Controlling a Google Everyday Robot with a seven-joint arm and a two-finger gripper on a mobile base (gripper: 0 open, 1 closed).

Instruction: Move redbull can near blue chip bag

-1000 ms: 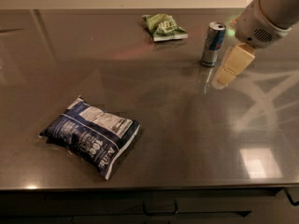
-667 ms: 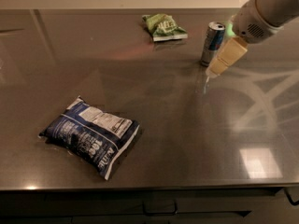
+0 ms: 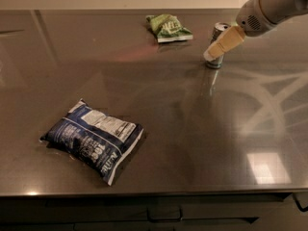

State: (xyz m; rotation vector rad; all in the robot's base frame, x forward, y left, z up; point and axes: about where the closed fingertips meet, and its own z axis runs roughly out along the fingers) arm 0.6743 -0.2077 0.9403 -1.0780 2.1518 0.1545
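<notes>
The redbull can (image 3: 220, 29) stands upright at the back right of the dark steel counter (image 3: 192, 129). My gripper (image 3: 214, 52) reaches in from the upper right, and its beige tip lies across the front of the can, hiding most of it. Whether it touches the can I cannot tell. The blue chip bag (image 3: 94, 141) lies flat near the front left of the counter, far from the can and the gripper, with its white nutrition label facing up.
A small light green bag (image 3: 168, 28) lies at the back of the counter, left of the can. The counter's front edge (image 3: 154, 194) runs along the bottom, with drawer fronts below it. The back wall runs along the top.
My gripper has moved from the right of the can, a little nearer the front, back and in toward it, and now overlaps it. The can and both bags have not moved.
</notes>
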